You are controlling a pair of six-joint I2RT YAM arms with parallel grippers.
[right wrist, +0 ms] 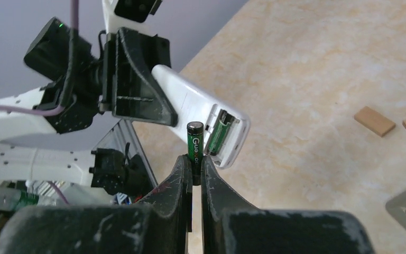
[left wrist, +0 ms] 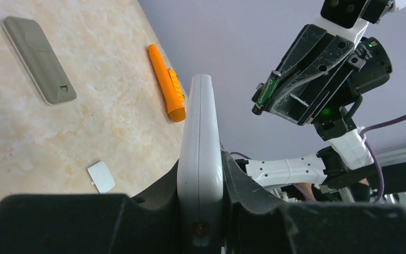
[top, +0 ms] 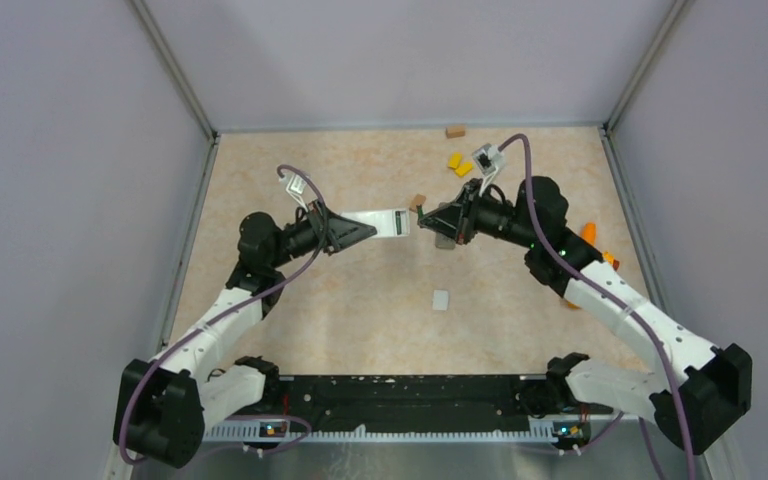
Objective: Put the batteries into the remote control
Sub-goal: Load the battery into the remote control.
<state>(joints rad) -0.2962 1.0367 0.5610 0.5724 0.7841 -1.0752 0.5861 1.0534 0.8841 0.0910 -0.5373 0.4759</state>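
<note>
1. Your right fingers (right wrist: 182,182) pinch one battery (right wrist: 194,144), its tip just beside the open bay of the remote control (right wrist: 185,100).
2. Your left fingers (left wrist: 156,193) clamp the remote control above the beige desk (top: 360,310).
3. Plain grey walls (top: 60,150) surround it.

The white remote control (right wrist: 190,103) is held in the air, clamped edge-on at one end by the left end effector (left wrist: 201,169). Its compartment (right wrist: 231,138) is uncovered, with 1 blackish-green battery (right wrist: 218,136) lying inside. A 2nd battery (right wrist: 194,144) stands upright just beside the compartment, pinched in the right end effector (right wrist: 193,166).
</note>
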